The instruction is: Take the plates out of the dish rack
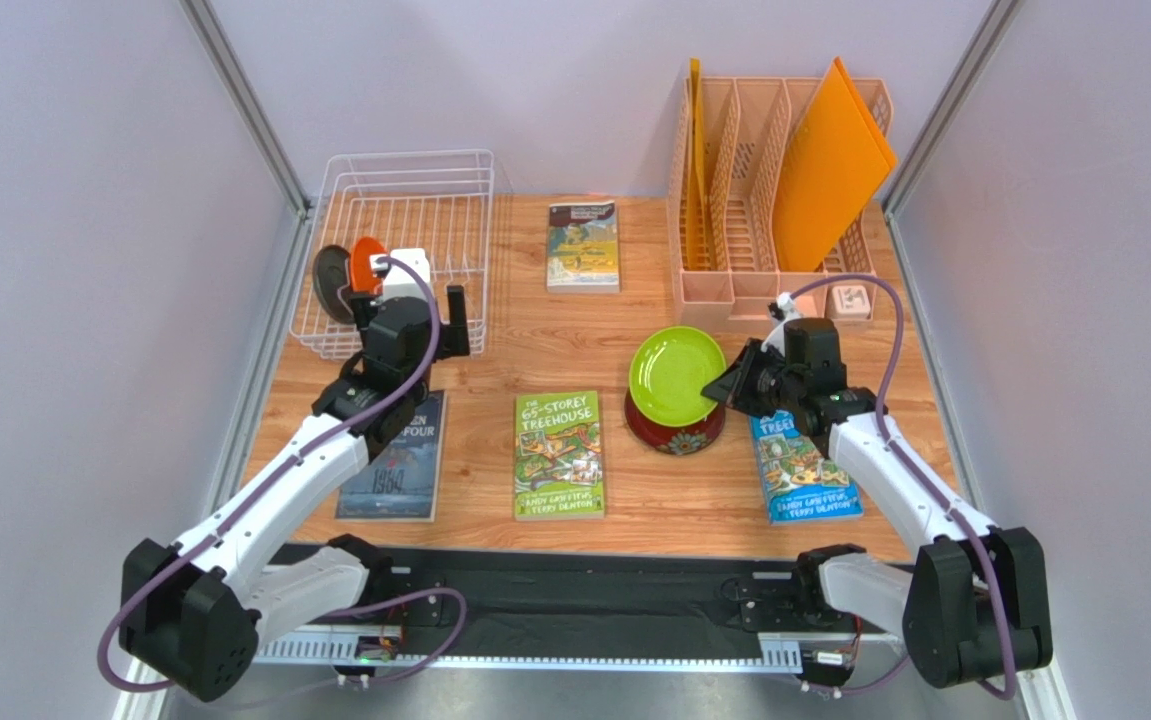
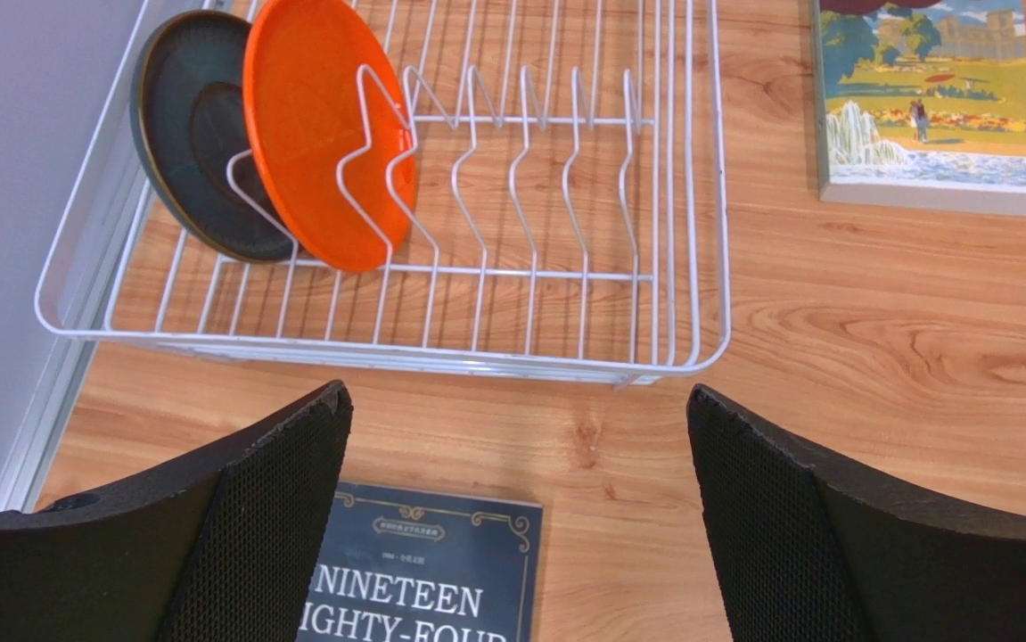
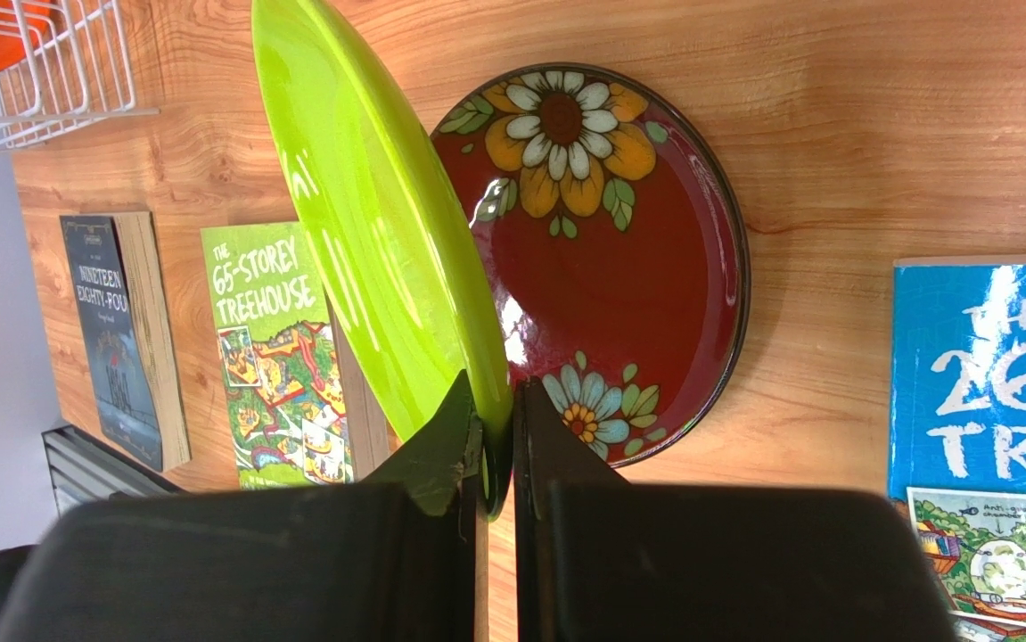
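The white wire dish rack (image 1: 401,248) stands at the back left; it also shows in the left wrist view (image 2: 478,348). An orange plate (image 2: 317,127) and a dark teal plate (image 2: 190,141) stand upright in its left end. My left gripper (image 2: 518,515) is open and empty, just in front of the rack above a dark book. My right gripper (image 3: 494,442) is shut on the rim of the lime green plate (image 3: 371,214), holding it just above the dark red floral plate (image 3: 612,254), which lies flat on the table. The green plate (image 1: 674,375) covers most of the red one (image 1: 674,431) from above.
A peach slotted organizer (image 1: 747,195) with orange boards (image 1: 831,165) stands at the back right. Several books lie on the table: a dark one (image 1: 398,458), a green one (image 1: 557,453), a blue one (image 1: 802,468) and one at the back (image 1: 583,245).
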You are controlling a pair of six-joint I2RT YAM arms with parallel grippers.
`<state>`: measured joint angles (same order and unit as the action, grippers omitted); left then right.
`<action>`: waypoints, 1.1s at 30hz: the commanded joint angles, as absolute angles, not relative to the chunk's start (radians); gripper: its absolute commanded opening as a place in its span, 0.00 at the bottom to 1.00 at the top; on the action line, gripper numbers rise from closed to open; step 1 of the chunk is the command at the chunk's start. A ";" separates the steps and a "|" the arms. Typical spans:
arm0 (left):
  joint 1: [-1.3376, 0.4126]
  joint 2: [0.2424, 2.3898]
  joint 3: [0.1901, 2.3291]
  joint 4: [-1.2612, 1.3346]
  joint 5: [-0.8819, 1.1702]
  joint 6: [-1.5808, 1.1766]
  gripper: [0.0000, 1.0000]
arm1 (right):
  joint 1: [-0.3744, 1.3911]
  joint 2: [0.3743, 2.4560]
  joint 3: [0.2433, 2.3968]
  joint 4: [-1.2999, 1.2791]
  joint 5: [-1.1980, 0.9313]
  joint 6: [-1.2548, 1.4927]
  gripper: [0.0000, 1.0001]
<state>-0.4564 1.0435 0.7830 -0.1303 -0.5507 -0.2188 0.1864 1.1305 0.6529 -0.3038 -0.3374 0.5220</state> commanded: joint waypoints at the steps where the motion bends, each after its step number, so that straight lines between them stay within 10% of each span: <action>1: -0.449 1.065 0.838 -0.115 -0.503 -0.201 1.00 | 0.179 1.124 0.655 -0.278 -0.330 0.511 0.00; 33: -0.308 1.066 0.847 -0.166 -0.247 -0.304 1.00 | 0.141 1.272 0.669 -0.311 -0.411 0.568 0.01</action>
